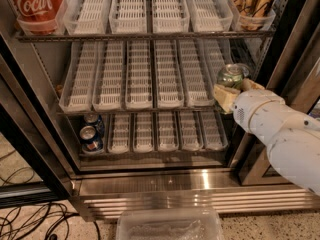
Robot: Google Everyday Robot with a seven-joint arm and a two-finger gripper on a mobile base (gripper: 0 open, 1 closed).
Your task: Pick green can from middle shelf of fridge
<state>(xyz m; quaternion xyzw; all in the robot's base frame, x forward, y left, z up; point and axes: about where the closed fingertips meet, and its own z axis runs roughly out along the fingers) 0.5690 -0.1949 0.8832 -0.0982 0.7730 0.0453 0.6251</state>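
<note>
Because the green can [232, 75] stands at the right edge of the middle surface [139, 79] of the fridge [150, 184], the tool [238, 90] is held right against it there, though whether it is already clasped cannot be told.

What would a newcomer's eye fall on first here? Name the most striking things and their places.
The big white arm reaching in from the right stands out first, its gripper at the green can at the right end of the middle shelf. Next comes the red Coca-Cola can at the top left, and two blue cans at the bottom left.
</note>
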